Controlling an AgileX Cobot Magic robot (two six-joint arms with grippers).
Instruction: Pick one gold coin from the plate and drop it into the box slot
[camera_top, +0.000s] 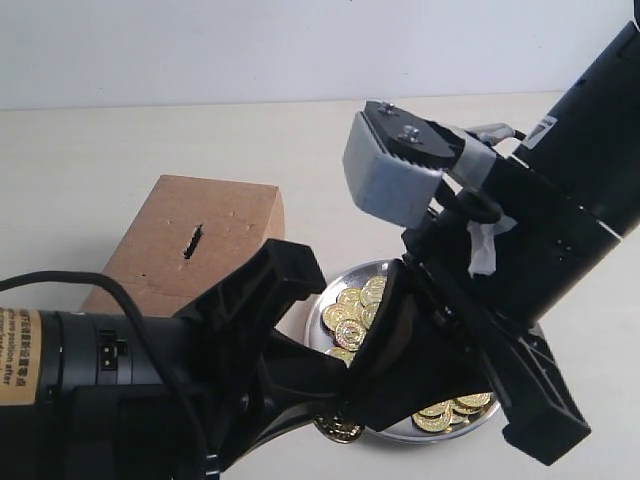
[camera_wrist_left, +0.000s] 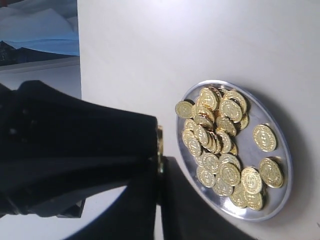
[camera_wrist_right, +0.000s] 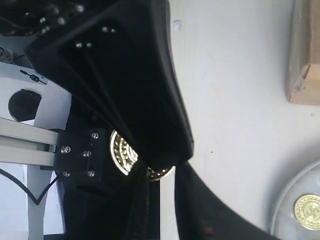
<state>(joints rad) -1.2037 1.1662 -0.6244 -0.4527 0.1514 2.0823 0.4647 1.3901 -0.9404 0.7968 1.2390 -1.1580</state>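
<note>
Coin pinched on edge: in the left wrist view we see the left claw (camera_wrist_left: 159, 159) clenched on one gold coin (camera_wrist_left: 159, 142), whose thin rim shows between the two black fingertips. The held coin hangs over bare table (camera_wrist_left: 175, 50), just beside the plate (camera_wrist_left: 247, 147) and apart from its rim. The round silver plate carries a heap of gold coins (camera_wrist_left: 210, 125) crowded toward one side, with a few lying singly on the bare metal.

In the exterior view both black arms meet in the lower middle of the frame and cover much of the plate. The left arm enters from the lower left, the right arm from the upper right. The brown cardboard box (camera_top: 215, 215) stands left of centre, behind the left arm. The box slot (camera_top: 194, 241) is a short dark slit on its top face, uncovered. The right claw (camera_wrist_right: 172, 162) sits close against the held coin; we cannot tell whether it is released or clenched.
</note>
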